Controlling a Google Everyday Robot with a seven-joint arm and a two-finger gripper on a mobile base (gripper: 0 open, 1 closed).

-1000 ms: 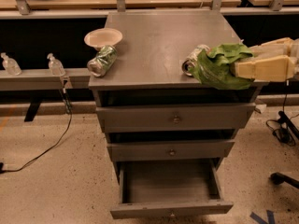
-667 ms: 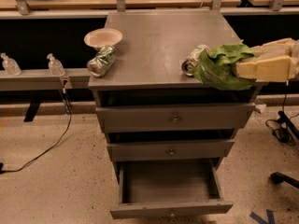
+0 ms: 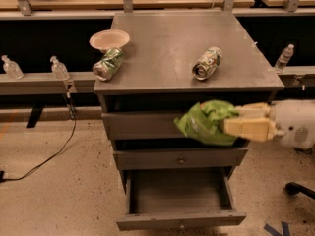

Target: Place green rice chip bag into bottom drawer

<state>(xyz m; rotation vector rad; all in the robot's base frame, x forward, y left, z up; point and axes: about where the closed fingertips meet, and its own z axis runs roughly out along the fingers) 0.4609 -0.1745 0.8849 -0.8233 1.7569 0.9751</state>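
Note:
The green rice chip bag (image 3: 204, 123) is a crumpled bright-green foil bag held in the air in front of the top drawer, off the cabinet top. My gripper (image 3: 231, 123) comes in from the right with cream-coloured fingers (image 3: 248, 128) shut on the bag's right side. The bottom drawer (image 3: 179, 195) is pulled out and open below the bag, and its inside looks empty. The bag hangs above the drawer's right half, well above its rim.
On the grey cabinet top (image 3: 167, 48) lie two crushed green-and-white cans (image 3: 206, 63) (image 3: 108, 64) and a pale bowl (image 3: 109, 39). The middle drawer (image 3: 181, 158) is closed. Small bottles (image 3: 59, 68) stand on a ledge at left, another bottle (image 3: 284, 57) at right. A cable (image 3: 49, 156) runs over the floor.
The gripper has carried the bag off the cabinet top's right edge, down and forward to in front of the top drawer. The can that the bag hid now shows.

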